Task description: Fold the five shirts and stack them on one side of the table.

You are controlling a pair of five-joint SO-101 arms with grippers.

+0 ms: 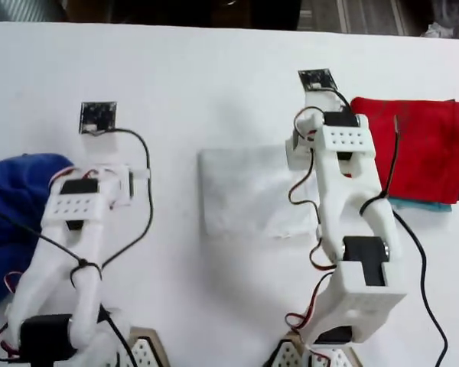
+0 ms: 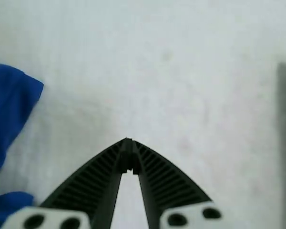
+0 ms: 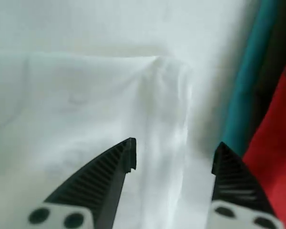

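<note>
The left fingers are shut tip to tip with nothing between them, hanging over bare counter near its left edge. Just beside them lies the blue shirt, a loose, rumpled heap not yet folded. The white shirt sits mid-counter, folded into a flat rectangle with a soft ridge along its right edge. The right fingers stand wide open and empty, straddling that ridge. Near the right edge the red shirt lies folded on top of a teal shirt and what seems to be a dark shirt, though little of that one shows.

The likeliest trouble is at the white shirt. If the right fingers close on the top layer alone, the fold would open as it is lifted or dragged towards the red shirt. A low carry could also push the red shirt askew, since the two lie near each other. White cloth on a white counter gives little contrast, so its edge is easily misjudged. The blue shirt is bulky and soft, and a pinch into its middle would bunch it rather than spread it.
</note>
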